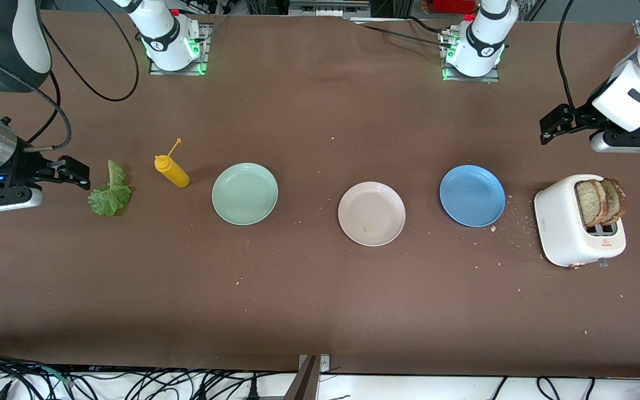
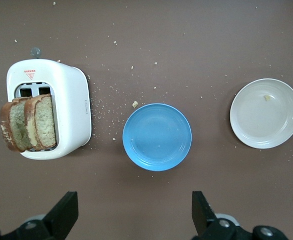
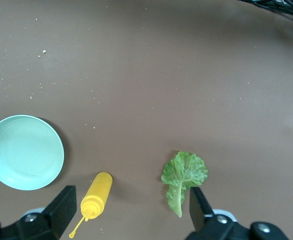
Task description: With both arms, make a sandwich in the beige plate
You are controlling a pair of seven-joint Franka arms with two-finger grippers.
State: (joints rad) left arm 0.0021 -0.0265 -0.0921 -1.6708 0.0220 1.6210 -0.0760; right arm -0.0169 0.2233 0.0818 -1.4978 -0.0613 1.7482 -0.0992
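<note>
**Handling the bread and lettuce**

Both bread slices (image 1: pixel 602 201) stand in the toaster (image 1: pixel 567 233); the lettuce leaf (image 1: pixel 110 194) lies on the bench; the beige plate (image 1: pixel 371 213) holds only a crumb. Bread: light, crumbly; pinch the exposed crust. Lettuce: limp; grip the stalk. Left pincer (image 1: pixel 548 130) and right pincer (image 1: pixel 78 175) hover wide open, empty.

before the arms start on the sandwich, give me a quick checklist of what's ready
1. Round pale beige plate free to receive food: ok, only a crumb on it.
2. Two brown speckled bread slices reachable: ok, standing up out of the white toaster.
3. Crinkly green lettuce leaf reachable: ok, flat on the table beside the yellow squeeze bottle.
4. Left tool open, holding nothing: ok.
5. Right tool open, holding nothing: ok.
</note>
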